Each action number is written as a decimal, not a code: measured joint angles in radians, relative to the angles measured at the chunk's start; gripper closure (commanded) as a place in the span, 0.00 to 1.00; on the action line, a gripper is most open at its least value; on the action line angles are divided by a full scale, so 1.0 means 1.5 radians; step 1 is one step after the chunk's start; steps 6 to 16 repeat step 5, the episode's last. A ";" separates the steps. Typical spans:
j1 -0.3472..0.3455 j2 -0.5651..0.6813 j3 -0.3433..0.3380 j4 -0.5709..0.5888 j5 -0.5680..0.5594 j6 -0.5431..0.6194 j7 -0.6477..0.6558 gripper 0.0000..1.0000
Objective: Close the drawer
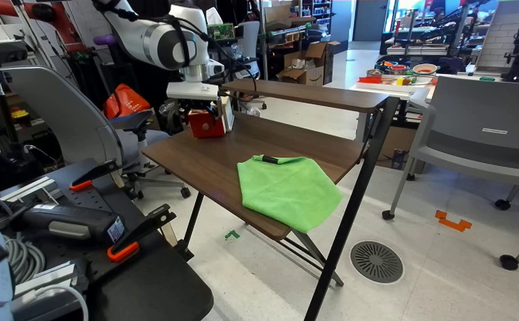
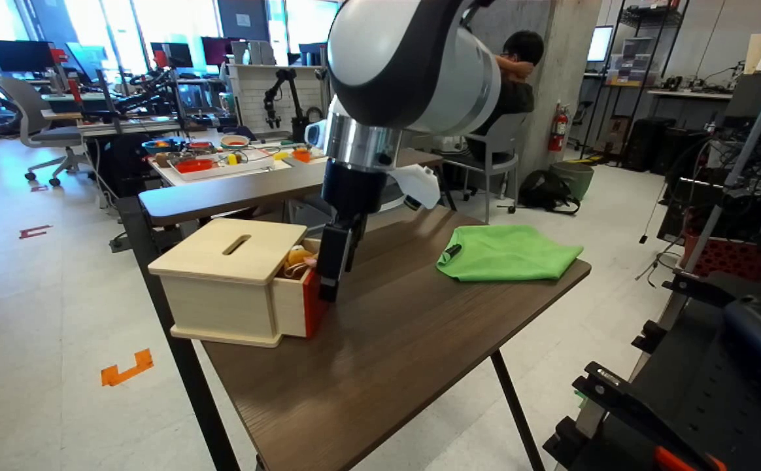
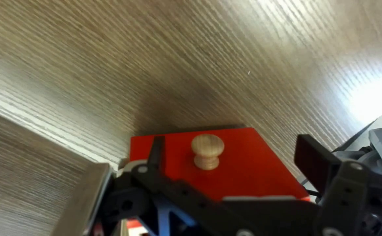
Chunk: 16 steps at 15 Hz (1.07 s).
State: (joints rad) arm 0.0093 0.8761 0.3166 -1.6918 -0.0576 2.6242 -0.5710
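The drawer has a red front and pale wooden sides, and it sticks partly out of a pale wooden box. It shows in both exterior views (image 1: 209,128) (image 2: 290,310) and in the wrist view (image 3: 240,170), where its round wooden knob (image 3: 207,150) faces the camera. The box (image 2: 218,307) has a flat lid with a slot. A yellow-orange toy (image 2: 298,255) lies in the drawer. My gripper (image 3: 232,144) is open and points down at the red front, also in an exterior view (image 2: 330,291). One finger overlaps the red front left of the knob; the other is beyond its right edge. Contact is unclear.
The box stands on a brown desk (image 1: 188,154) near its end. A raised shelf (image 1: 304,94) runs along the desk's back, close to the box and arm. A green cloth (image 1: 286,191) with a small black object (image 1: 269,159) lies at the desk's opposite end.
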 measured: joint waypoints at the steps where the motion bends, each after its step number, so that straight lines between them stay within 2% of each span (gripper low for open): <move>1: 0.001 -0.017 -0.008 -0.009 0.000 -0.013 0.015 0.00; 5: -0.005 -0.087 -0.011 -0.050 0.007 -0.056 0.042 0.00; 16: -0.005 -0.087 -0.011 -0.050 0.007 -0.056 0.042 0.00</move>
